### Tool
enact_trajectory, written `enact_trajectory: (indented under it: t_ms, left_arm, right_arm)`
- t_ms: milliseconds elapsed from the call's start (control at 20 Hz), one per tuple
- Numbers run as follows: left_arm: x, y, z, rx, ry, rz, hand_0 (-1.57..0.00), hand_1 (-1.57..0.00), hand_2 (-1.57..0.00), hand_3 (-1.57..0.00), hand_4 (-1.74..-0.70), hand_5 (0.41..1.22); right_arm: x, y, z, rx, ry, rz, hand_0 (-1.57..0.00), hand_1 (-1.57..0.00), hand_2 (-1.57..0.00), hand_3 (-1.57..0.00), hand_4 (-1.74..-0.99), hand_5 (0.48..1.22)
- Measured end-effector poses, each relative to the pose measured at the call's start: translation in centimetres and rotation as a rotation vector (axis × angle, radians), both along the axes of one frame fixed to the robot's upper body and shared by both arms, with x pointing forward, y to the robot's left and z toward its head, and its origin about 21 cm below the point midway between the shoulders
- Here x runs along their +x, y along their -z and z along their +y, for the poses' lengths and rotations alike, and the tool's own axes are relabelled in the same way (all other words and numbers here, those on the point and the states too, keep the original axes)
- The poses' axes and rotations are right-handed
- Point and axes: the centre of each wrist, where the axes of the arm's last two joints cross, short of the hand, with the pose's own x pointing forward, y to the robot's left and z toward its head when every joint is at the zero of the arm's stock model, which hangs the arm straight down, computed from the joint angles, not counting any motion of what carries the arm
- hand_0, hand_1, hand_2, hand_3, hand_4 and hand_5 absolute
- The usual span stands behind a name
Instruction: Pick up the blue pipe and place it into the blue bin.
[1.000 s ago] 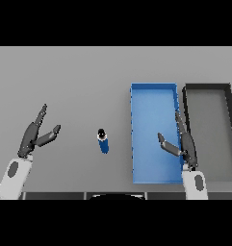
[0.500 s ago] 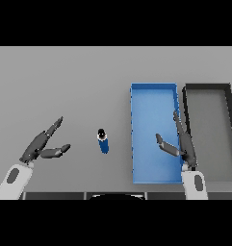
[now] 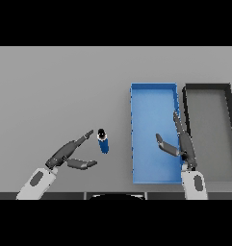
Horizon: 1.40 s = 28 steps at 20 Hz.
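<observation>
Head view: left hand (image 3: 65, 154) sits low on the grey table (image 3: 55, 86), fingers straight and spread, thumb stretched out below them, holding nothing. Its fingertips (image 3: 90, 133) are just beside the blue pipe (image 3: 103, 141), on the pipe's left; contact looks close, but I cannot tell if they touch.

Risks: the pipe is small and seems to stand on end or lean, so a sideways nudge from those straight fingers could tip it or roll it off toward the blue bin (image 3: 153, 175) before the hand closes. If thumb and fingers close off-centre, it may squirt out. The carry is also to the right across the bin's near wall; a low carry could clip the rim.

Pipe look: short, blue body, dark round opening at the upper end, smooth, probably slippery. It lies between the left hand and the blue bin, apart from the bin.

Right hand (image 3: 183, 144) hovers over the blue bin's right edge, fingers relaxed, empty. Dark bin (image 3: 231, 144) sits just right of the blue one.
</observation>
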Motion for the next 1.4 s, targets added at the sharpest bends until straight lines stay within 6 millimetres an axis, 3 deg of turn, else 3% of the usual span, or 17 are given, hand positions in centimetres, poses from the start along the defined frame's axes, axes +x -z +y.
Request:
enact_trajectory:
  t_ms: [300, 650, 800, 900, 950, 1000, 1100, 1250, 1400]
  left_arm:
    - [1.8, 1.6, -3.6, -0.051, 0.011, -0.022, 0.00, 0.00, 0.00, 0.00, -1.14, 0.460]
    - [3.3, 2.8, -6.7, -0.003, 0.014, -0.031, 0.00, 0.00, 0.00, 0.00, -1.06, 0.420]
    - [3.5, 3.4, -7.5, -0.050, 0.024, -0.015, 0.00, 0.00, 0.00, 0.00, -1.11, 0.463]
    - [3.7, 3.5, -8.2, -0.110, 0.028, -0.012, 0.00, -0.04, -0.15, -0.12, -1.19, 0.550]
    - [3.5, 3.5, -8.5, -0.148, 0.023, -0.011, -0.01, -0.16, -0.31, -0.28, -1.24, 0.613]
    - [3.5, 3.7, -8.7, -0.171, 0.015, 0.005, -0.12, -0.32, -0.49, -0.53, -1.28, 0.735]
    - [3.5, 4.2, -8.7, -0.221, -0.007, 0.016, -0.60, -0.75, -0.87, -0.91, -1.44, 0.910]
    - [3.0, 4.3, -9.2, -0.224, 0.001, 0.033, -1.07, -1.15, -1.21, -1.19, -1.58, 1.062]
    - [2.8, 3.6, -10.2, -0.223, 0.015, -0.010, -1.32, -1.36, -1.39, -1.38, -1.51, 1.139]
  right_arm:
    - [-0.5, 0.4, -0.3, -0.012, 0.009, 0.014, 0.00, 0.00, 0.00, 0.00, -1.205, 0.625]
    - [-0.2, 0.0, -0.7, -0.006, 0.013, -0.004, 0.00, 0.00, 0.00, 0.00, -1.214, 0.645]
    - [-0.2, 0.2, -0.6, -0.020, 0.015, 0.007, 0.00, 0.00, 0.00, 0.00, -1.207, 0.650]
    - [-0.4, 0.3, -0.7, -0.021, 0.017, -0.003, 0.00, 0.00, 0.00, 0.00, -1.213, 0.655]
    - [-0.7, 0.4, -0.7, -0.021, 0.016, -0.009, 0.00, 0.00, 0.00, 0.00, -1.217, 0.655]
    - [-0.6, 0.3, -0.6, -0.011, 0.010, -0.009, 0.00, 0.00, 0.00, 0.00, -1.220, 0.656]
    - [-0.5, 0.2, -1.1, -0.015, 0.023, -0.003, 0.00, 0.00, 0.00, 0.00, -1.219, 0.657]
    - [-0.5, 0.2, -0.6, -0.001, 0.012, -0.007, 0.00, 0.00, 0.00, 0.00, -1.233, 0.660]
    - [-0.3, -0.1, -0.6, 0.005, 0.009, 0.007, 0.00, 0.00, 0.00, 0.00, -1.222, 0.646]
